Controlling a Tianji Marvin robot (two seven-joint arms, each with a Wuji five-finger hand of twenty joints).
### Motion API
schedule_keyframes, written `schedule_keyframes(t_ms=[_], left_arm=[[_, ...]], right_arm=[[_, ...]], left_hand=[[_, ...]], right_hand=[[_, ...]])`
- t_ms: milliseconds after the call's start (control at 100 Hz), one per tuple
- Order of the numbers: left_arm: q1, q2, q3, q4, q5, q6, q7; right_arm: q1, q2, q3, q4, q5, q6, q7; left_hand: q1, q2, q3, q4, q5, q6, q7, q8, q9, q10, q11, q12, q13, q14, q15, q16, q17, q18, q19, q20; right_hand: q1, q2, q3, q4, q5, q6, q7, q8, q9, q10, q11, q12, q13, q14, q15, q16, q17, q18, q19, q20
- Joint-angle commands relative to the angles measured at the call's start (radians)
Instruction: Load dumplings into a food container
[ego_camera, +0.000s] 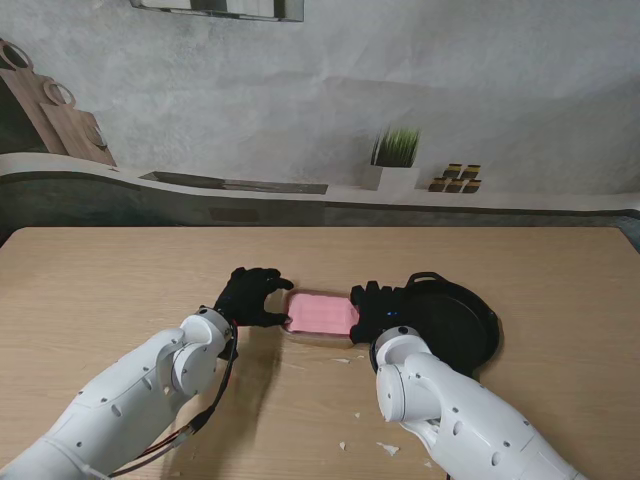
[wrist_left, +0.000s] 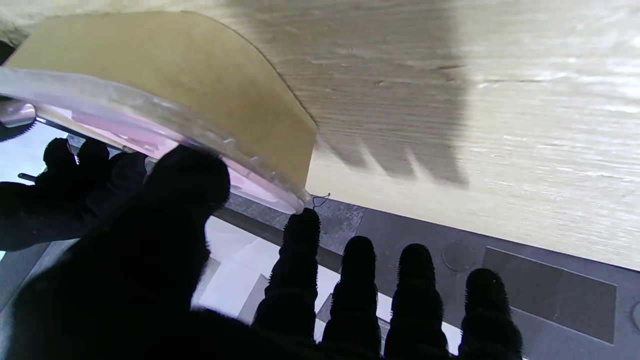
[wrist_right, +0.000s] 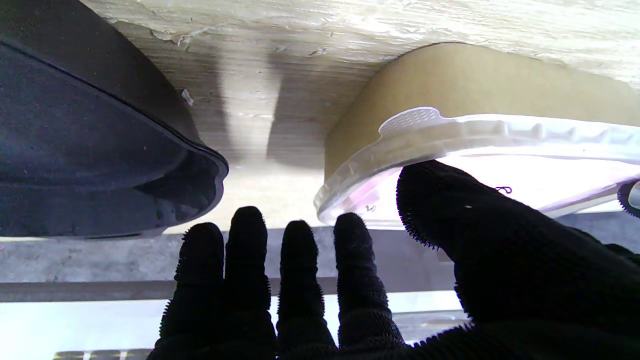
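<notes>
Now two robot hands sit at the two ends of the food container.

Left to right on the tabletop (ego_camera: 120, 290): the left robot hand (ego_camera: 252, 297) is at the left end of the food container (ego_camera: 322, 315), fingers (wrist_left: 300, 260) spread, thumb on the clear lid rim and one fingertip touching its corner. It looks like a light pinch, not a full grab. The food container lies long side left to right, right between both hands, pink showing through the lid. The right robot hand (ego_camera: 378, 303) is at the right end, thumb pressed on the lid rim, the other fingers (wrist_right: 295, 270) straight and holding nothing. A black pan (ego_camera: 450, 320) sits just beside it, farther right. I see no dumplings.
</notes>
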Motion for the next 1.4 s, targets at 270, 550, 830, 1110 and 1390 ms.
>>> schedule_keyframes(t_ms=[270, 550, 830, 1110, 1390], left_arm=[[-0.007, 0.001, 0.049, 0.057, -0.011, 0.017, -0.054], [-0.017, 0.006, 0.065, 0.067, -0.013, 0.020, -0.076], [-0.010, 0.012, 0.051, 0.064, 0.007, -0.017, -0.065], [0.011, 0.014, 0.014, 0.041, -0.009, -0.051, -0.076], [-0.003, 0.027, 0.045, 0.044, 0.029, -0.040, -0.102]], right_arm=[[-0.020, -0.005, -0.015, 0.030, 0.011, 0.007, 0.030], [-0.019, -0.005, -0.017, 0.032, 0.015, 0.008, 0.031], [-0.019, -0.006, -0.021, 0.035, 0.017, 0.011, 0.030], [-0.016, -0.007, -0.025, 0.038, 0.020, 0.012, 0.027], [-0.024, -0.003, -0.021, 0.037, 0.017, -0.010, 0.033]], left_hand=[[0.062, -0.118, 0.069, 0.009, 0.114, -0.113, 0.137, 0.066, -0.024, -0.052, -0.010, -0.003, -0.035, -0.020, -0.012, 0.004, -0.017, 0.009, -0.060, 0.036], [0.065, -0.114, 0.050, 0.016, 0.107, -0.095, 0.112, 0.057, -0.024, -0.052, -0.016, -0.006, -0.035, -0.023, -0.019, 0.000, 0.000, 0.016, -0.119, 0.044], [0.012, -0.138, 0.055, -0.007, -0.014, -0.079, 0.054, 0.032, -0.029, -0.056, -0.052, -0.023, -0.036, -0.027, -0.030, -0.006, -0.003, 0.017, -0.133, 0.060], [-0.101, -0.089, 0.046, -0.043, -0.032, -0.075, 0.025, 0.012, -0.033, -0.056, -0.072, -0.022, -0.039, -0.032, -0.058, -0.018, -0.014, 0.016, -0.146, 0.067], [-0.040, -0.162, 0.076, -0.044, -0.053, -0.070, 0.017, 0.006, -0.038, -0.053, -0.094, -0.024, -0.042, -0.029, -0.066, -0.013, -0.011, 0.022, -0.150, 0.067]], right_hand=[[-0.005, -0.081, -0.086, 0.003, 0.022, 0.058, 0.019, -0.021, -0.019, 0.005, -0.021, 0.000, -0.037, -0.002, -0.002, -0.004, -0.020, -0.034, -0.014, 0.022], [-0.001, -0.083, -0.082, 0.004, 0.023, 0.058, 0.020, -0.023, -0.019, 0.005, -0.016, 0.002, -0.036, -0.001, -0.002, -0.004, -0.020, -0.034, -0.014, 0.022], [-0.001, -0.087, -0.082, 0.003, 0.017, 0.053, 0.021, -0.024, -0.019, 0.004, -0.016, 0.002, -0.036, 0.000, -0.003, -0.005, -0.020, -0.033, -0.015, 0.024], [0.000, -0.085, -0.082, 0.003, 0.016, 0.054, 0.023, -0.025, -0.020, 0.004, -0.016, 0.002, -0.036, 0.000, -0.003, -0.005, -0.021, -0.033, -0.017, 0.026], [-0.003, -0.102, -0.085, 0.001, -0.011, 0.045, 0.021, -0.027, -0.020, -0.003, -0.028, -0.003, -0.041, -0.004, -0.008, -0.007, -0.026, -0.033, -0.025, 0.026]])
